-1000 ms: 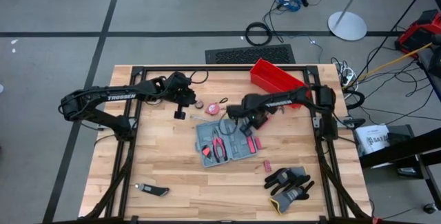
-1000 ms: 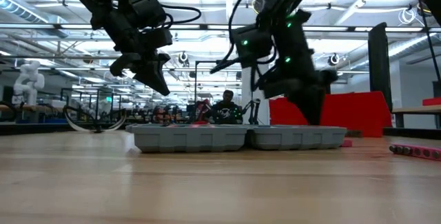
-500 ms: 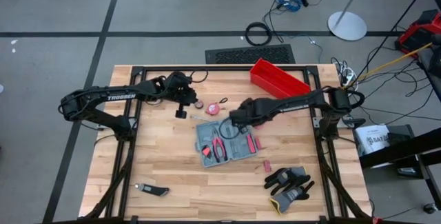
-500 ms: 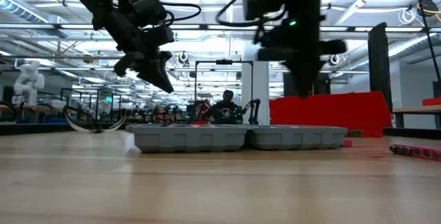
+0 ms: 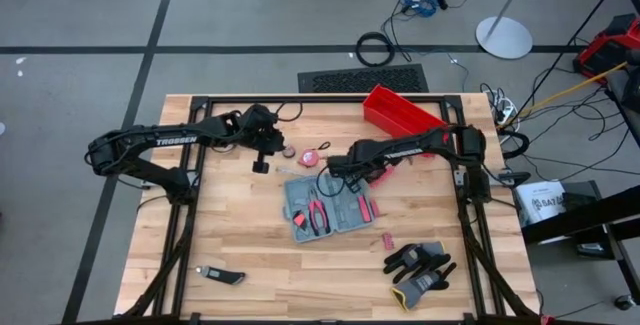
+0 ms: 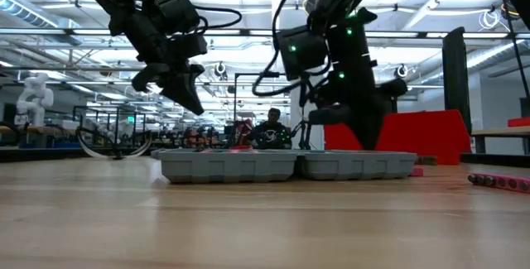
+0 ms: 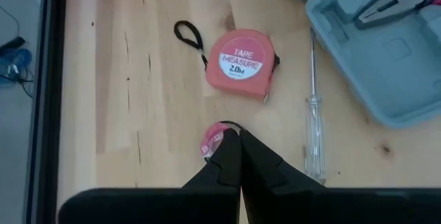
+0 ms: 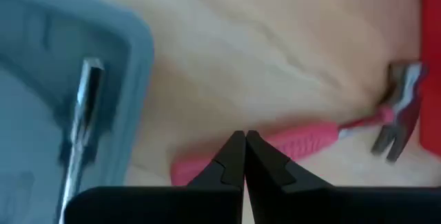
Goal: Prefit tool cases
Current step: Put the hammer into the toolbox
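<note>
At table centre the tool case (image 5: 328,205) lies hinged open and flat, grey-blue, both halves up; red-handled pliers (image 5: 318,212) sit in its moulded slots along with other pink-red tools too small to name; in the low view the case (image 6: 286,165) shows as two grey trays side by side on the wooden table (image 5: 250,255); right gripper (image 5: 338,172) hangs just over the case's far edge, fingers pressed together, holding nothing; its wrist view shows the shut fingertips (image 8: 242,156) above bare wood, a corner of the case (image 8: 62,79) to one side with a metal shaft (image 8: 81,107) lying in it, and a pink-handled hammer (image 8: 324,138) on the table with its head near the red bin (image 8: 431,58); left gripper (image 5: 262,161) is off the case, toward the table's far left, raised above the wood, fingers also pressed together and empty; its wrist view has a pink tape measure (image 7: 241,64) marked 2.0m with a black wrist loop, a small round pink item (image 7: 211,141) just by the fingertips, a clear-handled screwdriver (image 7: 313,120) lying beside the case; red bin (image 5: 400,113) sits at the far edge; black gloves (image 5: 418,265) near the front right; a small dark utility knife (image 5: 222,275) front left; a small pink piece (image 5: 387,239) between case and gloves.
</note>
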Robot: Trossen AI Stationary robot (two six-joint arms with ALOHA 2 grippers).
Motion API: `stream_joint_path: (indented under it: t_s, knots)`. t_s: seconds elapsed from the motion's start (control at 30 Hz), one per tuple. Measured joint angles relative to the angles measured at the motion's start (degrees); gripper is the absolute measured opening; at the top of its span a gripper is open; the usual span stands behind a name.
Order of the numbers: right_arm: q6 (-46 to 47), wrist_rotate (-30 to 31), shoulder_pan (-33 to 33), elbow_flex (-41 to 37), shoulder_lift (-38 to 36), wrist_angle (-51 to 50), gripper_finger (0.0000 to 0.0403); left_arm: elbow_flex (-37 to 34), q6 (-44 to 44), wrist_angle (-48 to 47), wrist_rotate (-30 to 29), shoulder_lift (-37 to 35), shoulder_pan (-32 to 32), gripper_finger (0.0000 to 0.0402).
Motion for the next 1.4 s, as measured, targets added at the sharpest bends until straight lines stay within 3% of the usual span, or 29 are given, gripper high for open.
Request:
stream_joint_path:
  t_s: [0.23,0.4,0.63,0.93,1.0,1.2,1.4]
  knots:
    - [6.8,-3.2,4.9,0.0,0.0,-10.6,0.0000,0.0,-0.1,-0.2,0.0,0.0,0.0,0.0002]
    - [16.1,-1.1,6.7,0.0,-0.6,-7.9,0.0006,0.0,-0.1,0.4,0.0,0.0,0.0,0.0002]
    - [21.6,-0.2,5.3,0.0,-0.6,-3.3,0.0080,0.0,0.4,0.6,0.0,0.0,0.0,0.0002]
    - [39.2,-1.5,1.1,0.0,-0.6,-0.9,0.0191,0.0,0.4,0.7,0.0,0.0,0.0,0.0002]
    - [40.4,-0.1,0.7,0.0,0.0,1.7,0.0203,0.0,0.4,0.7,0.0,0.0,0.0,0.0002]
    - [45.4,-4.9,0.9,-0.8,1.6,-0.9,0.0210,0.0,0.1,0.8,0.4,0.0,0.0,0.0002]
    - [46.9,-5.8,2.3,-5.9,1.2,3.2,0.0210,0.0,-0.2,0.7,5.3,0.0,-1.1,0.0002]
